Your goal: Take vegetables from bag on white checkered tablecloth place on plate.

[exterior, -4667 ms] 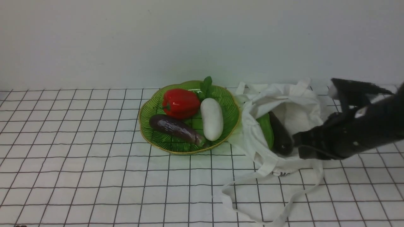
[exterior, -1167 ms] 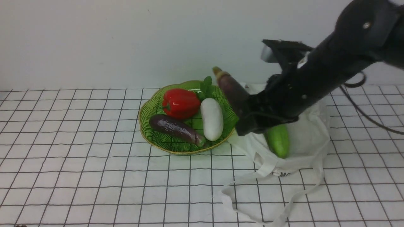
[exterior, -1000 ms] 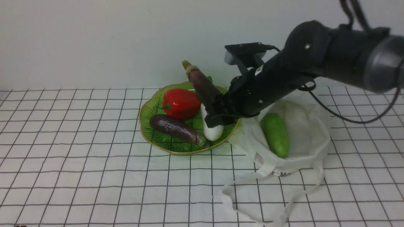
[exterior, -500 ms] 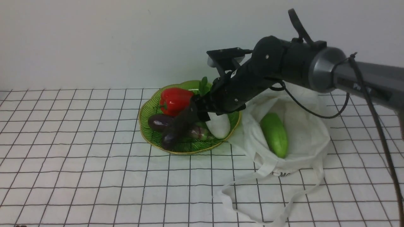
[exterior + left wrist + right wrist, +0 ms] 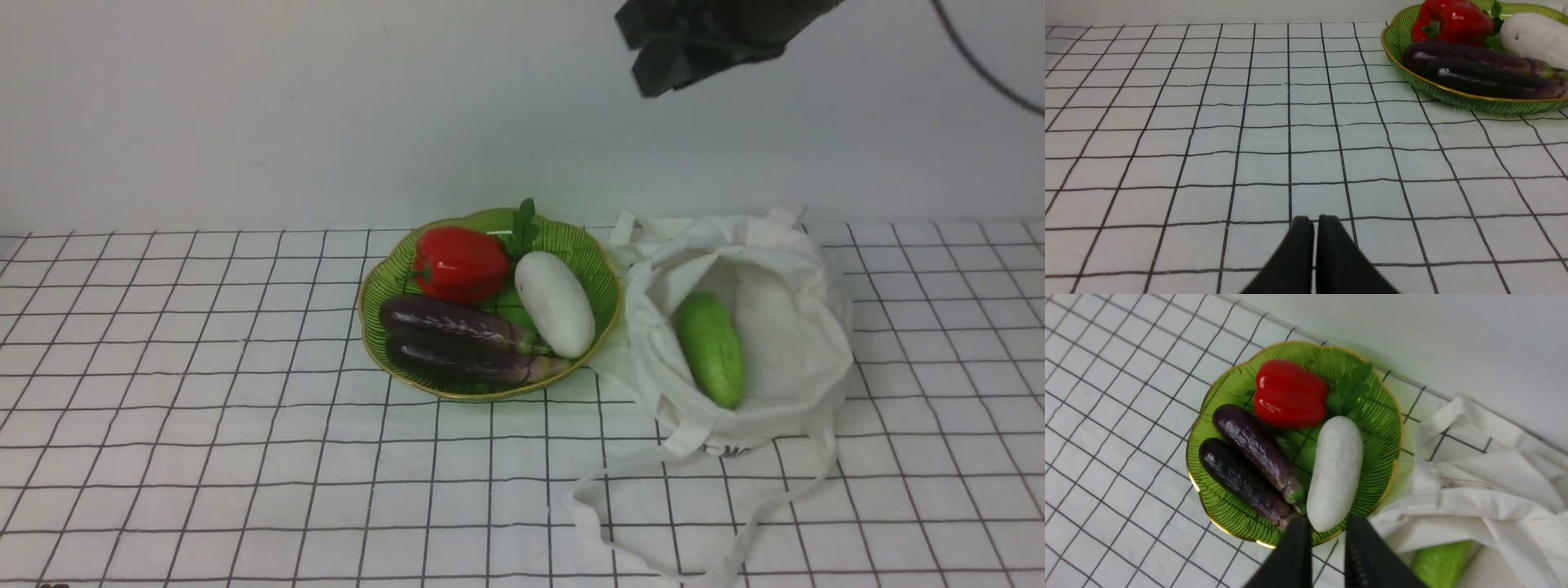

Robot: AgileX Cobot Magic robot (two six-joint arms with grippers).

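Your right gripper (image 5: 1326,522) hangs high above the plate (image 5: 369,327), fingers a sliver apart and empty, your left gripper (image 5: 1312,222) is pressed closed, and the green gourd (image 5: 709,349) lies in the mouth of the bag (image 5: 784,245). Go in that narrow and you likely shove the glossy gourd deeper, or pinch cloth and drag the bag. The plate's crowded too: land it on the eggplants (image 5: 461,343) and it may roll off.

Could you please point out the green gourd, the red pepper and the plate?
green gourd (image 5: 709,349), front view, middle of its body.
red pepper (image 5: 461,265), front view, centre of its front face.
plate (image 5: 382,286), front view, bare left wall.
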